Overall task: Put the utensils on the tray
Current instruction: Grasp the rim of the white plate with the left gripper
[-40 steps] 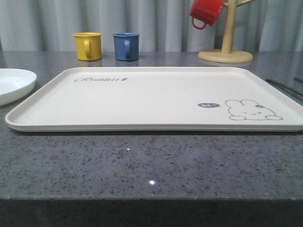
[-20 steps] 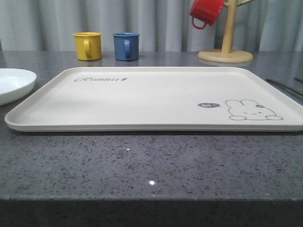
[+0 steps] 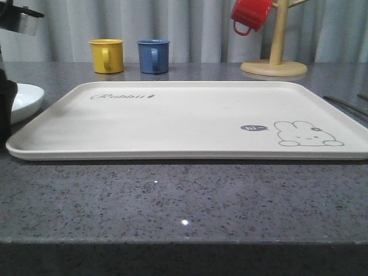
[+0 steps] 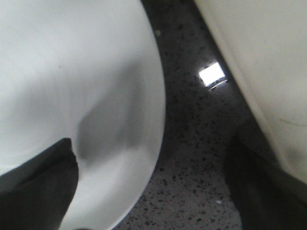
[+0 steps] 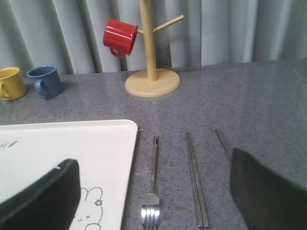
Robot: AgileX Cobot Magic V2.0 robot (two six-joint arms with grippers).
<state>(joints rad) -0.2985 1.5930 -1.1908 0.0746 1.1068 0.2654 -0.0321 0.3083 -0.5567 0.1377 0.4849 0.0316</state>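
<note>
The cream tray [image 3: 190, 118] with its rabbit drawing lies bare in the middle of the table. To its right, on the grey tabletop, a silver fork [image 5: 153, 184] and a pair of chopsticks [image 5: 195, 184] lie side by side. A third slim metal handle [image 5: 222, 141] lies beyond them, its end hidden behind one finger. My right gripper [image 5: 153, 196] hovers open short of the fork. My left gripper [image 4: 153, 201] is open and holds nothing, low over the gap between the white plate [image 4: 72, 86] and the tray edge [image 4: 259, 62].
My left arm [image 3: 4, 109] stands at the table's left edge, in front of the white plate [image 3: 26, 98]. Yellow [image 3: 107, 56] and blue [image 3: 153, 56] mugs stand at the back. A red mug [image 3: 250, 14] hangs on the wooden mug tree [image 3: 275, 57] at the back right.
My left arm has come into the front view at the far left and now covers part of the white plate. The tray and mugs have not moved.
</note>
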